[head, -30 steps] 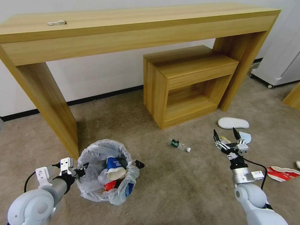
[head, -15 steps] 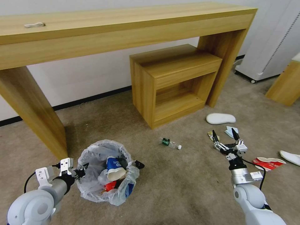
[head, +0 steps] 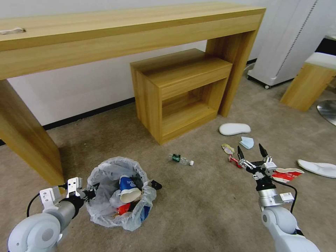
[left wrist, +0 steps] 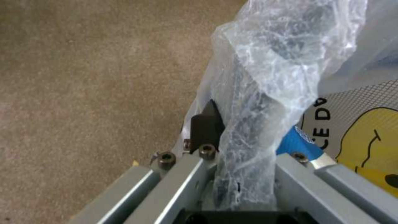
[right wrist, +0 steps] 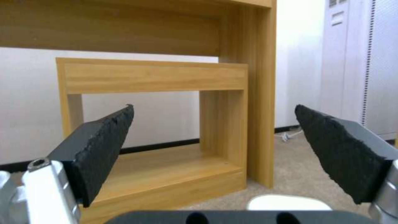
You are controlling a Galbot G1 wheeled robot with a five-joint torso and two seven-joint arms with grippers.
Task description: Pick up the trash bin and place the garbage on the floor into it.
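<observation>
While my left gripper [head: 91, 192] pinches the crinkled clear plastic liner and rim of the trash bin [head: 119, 190], the small round bin hangs at my near left, its bag spilling over the rim around a blue-white paper cup [head: 128, 189] and red scraps. In the left wrist view my dark finger [left wrist: 206, 126] presses against the bagged rim, with blue side and printed mesh beyond. My right gripper [head: 251, 154] hovers at my near right with its two black, rough-padded fingers [right wrist: 104, 149] spread wide and nothing between them. On the short-pile beige floor [head: 196, 210] just past it lie a red-white paper bowl [head: 287, 174], crushed flat, a red wrapper strip [head: 233, 160], a candy wrapper [head: 227, 149] and a pale blue face mask [head: 247, 142]. A small clear bottle [head: 181, 159] lies between my arms. Farther off rest two flat white slippers [head: 234, 128], one near the wood-grain shelf unit [head: 180, 91], which sits under the long wooden desk [head: 133, 31].
</observation>
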